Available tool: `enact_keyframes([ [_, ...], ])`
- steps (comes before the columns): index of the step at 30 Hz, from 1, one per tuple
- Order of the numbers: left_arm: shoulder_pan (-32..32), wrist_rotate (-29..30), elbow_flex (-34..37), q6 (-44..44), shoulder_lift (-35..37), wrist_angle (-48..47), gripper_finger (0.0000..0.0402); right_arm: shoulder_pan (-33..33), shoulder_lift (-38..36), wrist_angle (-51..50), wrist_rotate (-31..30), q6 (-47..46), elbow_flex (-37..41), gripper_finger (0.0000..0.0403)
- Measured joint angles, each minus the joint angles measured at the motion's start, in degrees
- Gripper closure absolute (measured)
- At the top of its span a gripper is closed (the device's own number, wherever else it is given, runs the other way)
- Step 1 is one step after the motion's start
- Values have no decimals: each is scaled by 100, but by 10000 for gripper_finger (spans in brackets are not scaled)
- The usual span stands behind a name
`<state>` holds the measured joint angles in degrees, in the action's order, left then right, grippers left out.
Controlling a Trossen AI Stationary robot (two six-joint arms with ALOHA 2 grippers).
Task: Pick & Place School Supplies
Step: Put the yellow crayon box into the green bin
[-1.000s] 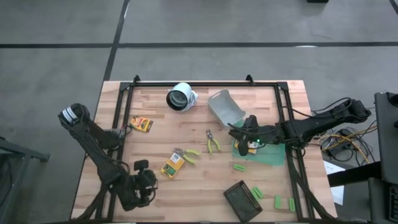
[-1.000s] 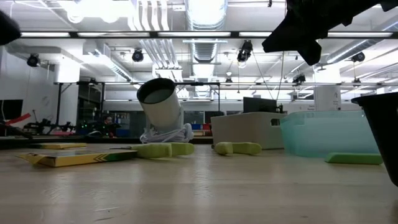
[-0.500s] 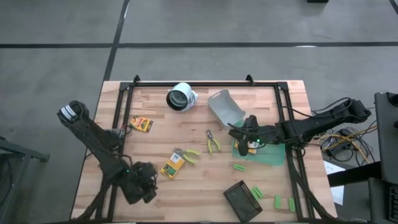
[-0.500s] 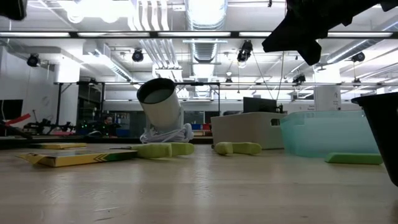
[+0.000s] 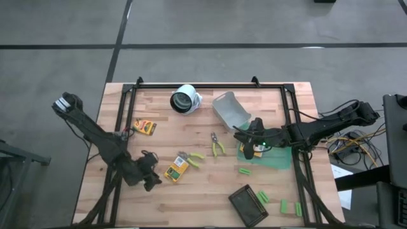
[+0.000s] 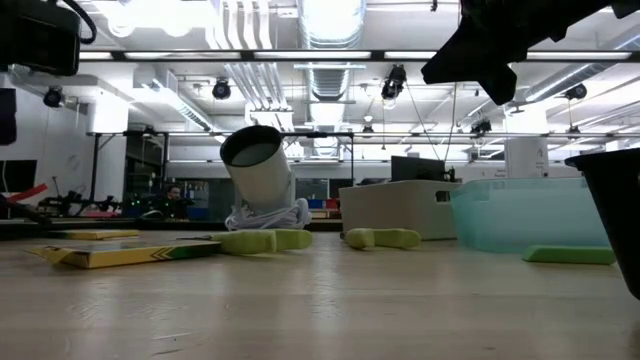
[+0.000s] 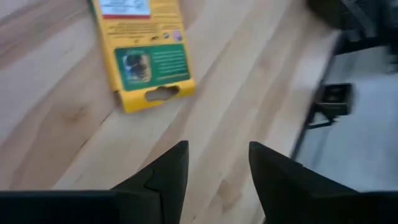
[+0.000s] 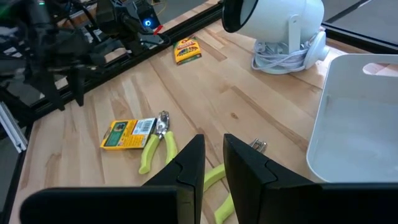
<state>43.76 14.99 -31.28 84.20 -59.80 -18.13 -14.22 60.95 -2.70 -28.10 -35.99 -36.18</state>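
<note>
One flat yellow pack (image 7: 142, 51) lies on the table (image 5: 191, 197) near its left front, just ahead of the left gripper (image 7: 214, 163), whose fingers stand partly apart and empty; light, thin card, probably best pinched across its short edges.

No legible text anywhere. The yellow pack (image 7: 146, 59) in the left wrist view carries a white label, a green panel with lines of print and a small picture — all too blurred to read. The second yellow pack (image 8: 187, 50) in the right wrist view has red-green print, probably a logo — also unreadable. No numbers or signs can be made out.
</note>
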Motion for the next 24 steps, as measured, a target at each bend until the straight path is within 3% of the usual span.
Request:
enact_keyframes([
  [7, -71, -26, 1170, 26, 868, 1339, 228, 0, 0, 0, 0, 0, 0, 346],
  [15, -82, -8, 1909, 127, 1062, 2770, 228, 0, 0, 0, 0, 0, 0, 346],
  [24, -82, 6, 2117, 358, 1059, 2837, 228, 0, 0, 0, 0, 0, 0, 346],
])
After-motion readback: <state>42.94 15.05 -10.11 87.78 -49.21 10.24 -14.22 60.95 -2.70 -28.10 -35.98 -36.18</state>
